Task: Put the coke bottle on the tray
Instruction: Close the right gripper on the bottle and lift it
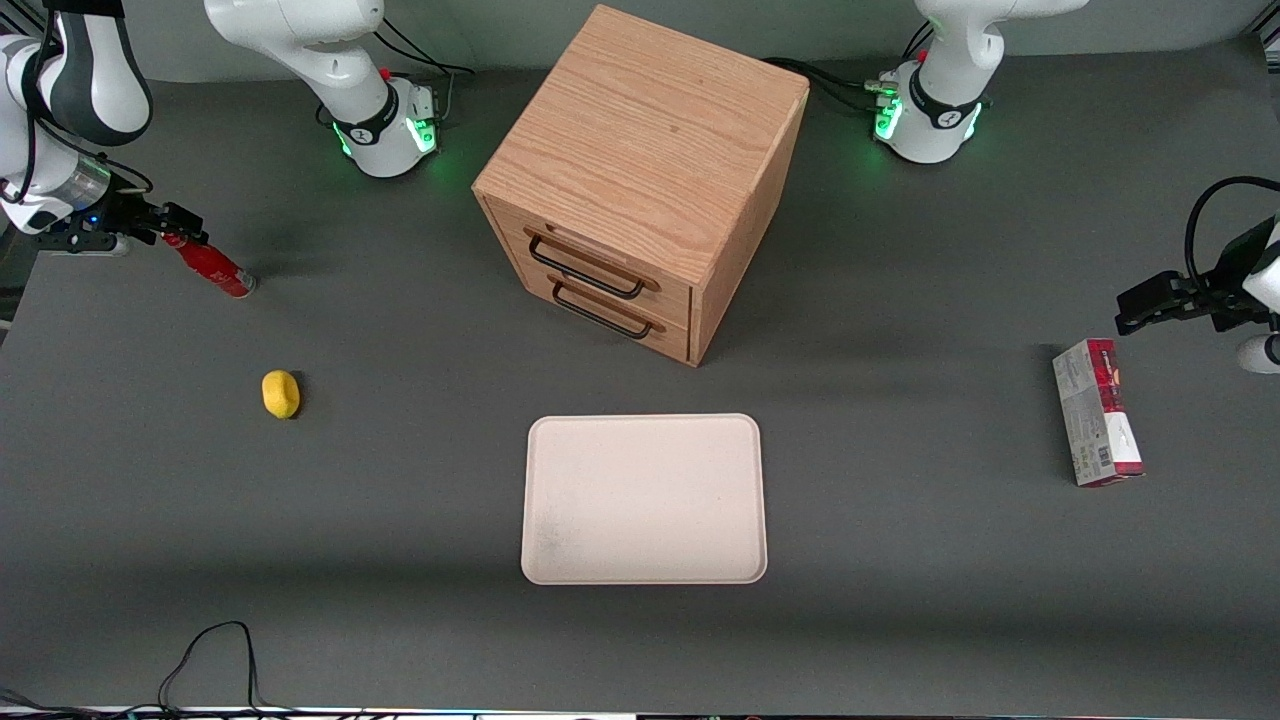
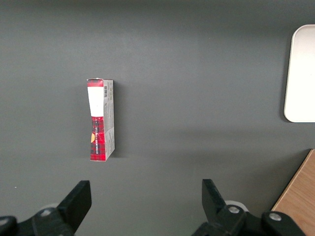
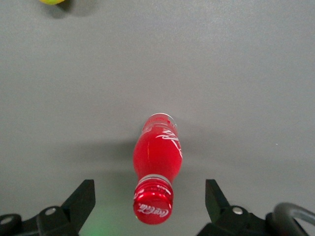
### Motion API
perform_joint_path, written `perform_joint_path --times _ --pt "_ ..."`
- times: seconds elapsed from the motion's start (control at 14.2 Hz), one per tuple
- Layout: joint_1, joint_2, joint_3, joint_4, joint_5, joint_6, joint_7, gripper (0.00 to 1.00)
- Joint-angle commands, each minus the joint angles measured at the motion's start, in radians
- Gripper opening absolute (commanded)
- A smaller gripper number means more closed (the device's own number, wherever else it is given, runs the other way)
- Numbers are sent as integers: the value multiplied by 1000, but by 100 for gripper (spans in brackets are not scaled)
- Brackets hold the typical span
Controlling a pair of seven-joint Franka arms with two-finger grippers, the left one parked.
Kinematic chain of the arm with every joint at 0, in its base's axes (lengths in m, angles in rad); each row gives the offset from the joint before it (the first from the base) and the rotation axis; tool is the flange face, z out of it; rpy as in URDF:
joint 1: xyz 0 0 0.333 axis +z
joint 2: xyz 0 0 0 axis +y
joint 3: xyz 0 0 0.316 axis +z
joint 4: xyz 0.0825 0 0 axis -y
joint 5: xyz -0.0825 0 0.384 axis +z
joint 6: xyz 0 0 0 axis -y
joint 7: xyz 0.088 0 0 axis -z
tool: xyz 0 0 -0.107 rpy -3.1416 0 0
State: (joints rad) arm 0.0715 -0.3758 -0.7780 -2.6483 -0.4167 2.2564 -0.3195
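Grey table, bare tray, unclenched gripper straddling standing coke bottle.

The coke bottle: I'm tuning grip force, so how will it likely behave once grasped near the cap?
The coke bottle stands upright, tall and slim on a narrow base, so a sideways nudge would probably tip it. Its round, smooth-looking body may roll once down and slip in a light pinch. The tool is open, with a finger on each side of the cap.

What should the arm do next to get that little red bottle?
Probably lower and close. The gripper hangs open over the standing coke bottle, a finger on each side of its cap without touching. The tray lies bare, nearer the front camera.
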Motion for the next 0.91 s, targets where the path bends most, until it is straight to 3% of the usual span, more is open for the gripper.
perform_joint_path --times 0.0,0.28,0.35,0.7,0.84 --pt "8 -34 -15 -18 -54 23 -13 76" --pt "10 -29 -15 -16 -54 31 -12 7" --pt "10 -28 -15 -15 -54 31 -12 0" --pt "11 -26 -9 -4 -51 19 0 0" --pt "16 -23 12 48 -39 -55 7 0"
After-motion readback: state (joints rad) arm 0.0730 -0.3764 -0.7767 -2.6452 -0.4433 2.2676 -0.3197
